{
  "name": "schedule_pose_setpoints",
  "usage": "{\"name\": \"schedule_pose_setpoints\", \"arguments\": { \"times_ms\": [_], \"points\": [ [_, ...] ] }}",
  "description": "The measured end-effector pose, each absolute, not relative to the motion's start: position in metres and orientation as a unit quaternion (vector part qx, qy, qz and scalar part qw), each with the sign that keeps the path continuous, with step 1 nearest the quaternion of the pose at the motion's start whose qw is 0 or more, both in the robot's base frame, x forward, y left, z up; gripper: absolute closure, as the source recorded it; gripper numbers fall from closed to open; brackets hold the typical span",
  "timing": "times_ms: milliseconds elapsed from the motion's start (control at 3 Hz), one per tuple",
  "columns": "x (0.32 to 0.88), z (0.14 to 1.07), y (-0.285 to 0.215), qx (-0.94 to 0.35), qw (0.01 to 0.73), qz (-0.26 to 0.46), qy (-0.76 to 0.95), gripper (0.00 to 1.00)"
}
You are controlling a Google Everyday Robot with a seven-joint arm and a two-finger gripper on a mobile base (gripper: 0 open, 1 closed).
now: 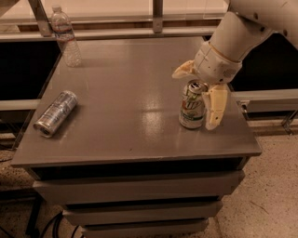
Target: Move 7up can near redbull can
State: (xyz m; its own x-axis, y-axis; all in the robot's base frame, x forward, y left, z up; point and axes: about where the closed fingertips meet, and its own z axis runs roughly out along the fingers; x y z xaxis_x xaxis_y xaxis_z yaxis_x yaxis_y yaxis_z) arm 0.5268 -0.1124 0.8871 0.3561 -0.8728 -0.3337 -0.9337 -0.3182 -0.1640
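Note:
The 7up can point(192, 106) stands upright near the table's right edge; it is white and silver with a green logo. My gripper point(199, 89) is open and straddles the can from above. One cream finger point(214, 106) hangs by the can's right side, and the other point(184, 69) is behind its top left. The redbull can point(56, 113), slim and silver-blue, lies on its side near the table's left front edge, far from the 7up can.
A clear plastic water bottle point(65, 36) stands at the back left corner of the grey table point(130, 83). A rail with metal posts point(157, 14) runs behind the table. Drawers sit under the tabletop. The floor drops away on the right.

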Motion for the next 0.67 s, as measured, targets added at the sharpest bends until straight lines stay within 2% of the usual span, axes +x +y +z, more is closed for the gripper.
{"name": "schedule_pose_setpoints", "arguments": {
  "times_ms": [667],
  "points": [
    [0.5292,0.8875,-0.1208,-0.802,0.165,0.09,0.566,0.0]
  ]
}}
